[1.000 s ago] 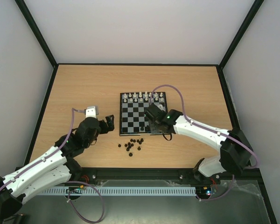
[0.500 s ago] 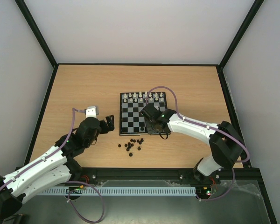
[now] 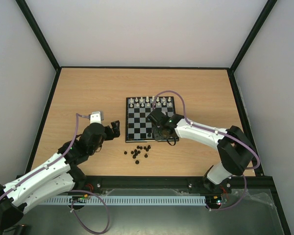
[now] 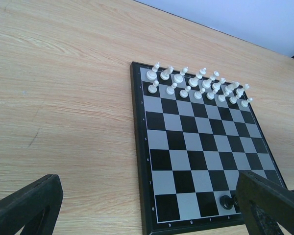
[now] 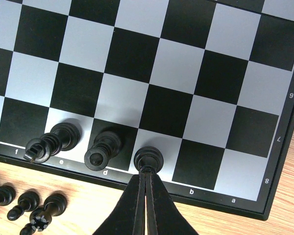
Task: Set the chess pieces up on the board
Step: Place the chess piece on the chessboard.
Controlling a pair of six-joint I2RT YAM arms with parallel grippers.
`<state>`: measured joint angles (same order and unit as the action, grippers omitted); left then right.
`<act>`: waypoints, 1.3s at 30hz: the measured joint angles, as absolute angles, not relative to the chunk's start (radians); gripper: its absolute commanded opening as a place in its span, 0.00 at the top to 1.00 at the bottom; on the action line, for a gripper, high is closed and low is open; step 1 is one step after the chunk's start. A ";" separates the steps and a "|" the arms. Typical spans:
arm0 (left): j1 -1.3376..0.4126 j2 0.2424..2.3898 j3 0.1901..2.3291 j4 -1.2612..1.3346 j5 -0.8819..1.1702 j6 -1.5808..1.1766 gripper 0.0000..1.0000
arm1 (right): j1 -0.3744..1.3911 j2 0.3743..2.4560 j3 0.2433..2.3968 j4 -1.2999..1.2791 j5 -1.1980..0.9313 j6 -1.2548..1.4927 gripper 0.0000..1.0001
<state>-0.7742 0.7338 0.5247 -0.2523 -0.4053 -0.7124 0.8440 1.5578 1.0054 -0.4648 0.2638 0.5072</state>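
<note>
The board point(image 3: 137, 125) lies mid-table, with white pieces point(image 3: 151, 102) filling its far rows. My right gripper point(image 5: 145, 171) is shut on the top of a black chess piece point(image 5: 148, 157), whose base rests on a grey square in the board's near row. Two black pieces point(image 5: 102, 151) stand on the squares just left of it. Several loose black chess pieces point(image 3: 138, 152) lie on the wood in front of the board. My left gripper point(image 3: 112, 128) hovers open just left of the board, its fingers point(image 4: 29, 205) wide apart and nothing between them.
Black frame rails point(image 3: 39, 122) edge the wooden table on the left, right and back. The right arm's purple cable point(image 3: 179, 95) arches over the board's far right corner. Bare wood lies left of and behind the board.
The right gripper moved a little to the left along the board's near row with the piece, then held still. The left arm has not moved.
</note>
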 measured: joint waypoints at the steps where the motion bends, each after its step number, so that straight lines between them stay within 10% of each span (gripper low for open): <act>1: -0.774 0.734 0.525 -0.252 -0.405 -0.712 0.01 | 0.844 1.558 1.005 -0.465 0.263 0.507 0.99; 21: -0.774 0.733 0.525 -0.252 -0.409 -0.709 0.01 | 0.833 1.563 0.990 -0.440 0.261 0.503 0.96; 34: -0.774 0.733 0.524 -0.249 -0.410 -0.709 0.00 | 0.831 1.565 0.990 -0.436 0.256 0.497 0.67; 39: -0.774 0.733 0.524 -0.245 -0.410 -0.709 0.01 | 0.831 1.528 0.989 -0.445 0.261 0.506 0.35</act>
<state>-0.7742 0.7326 0.5243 -0.2455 -0.4099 -0.7094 0.8307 1.5284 0.9894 -0.4450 0.2607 0.5064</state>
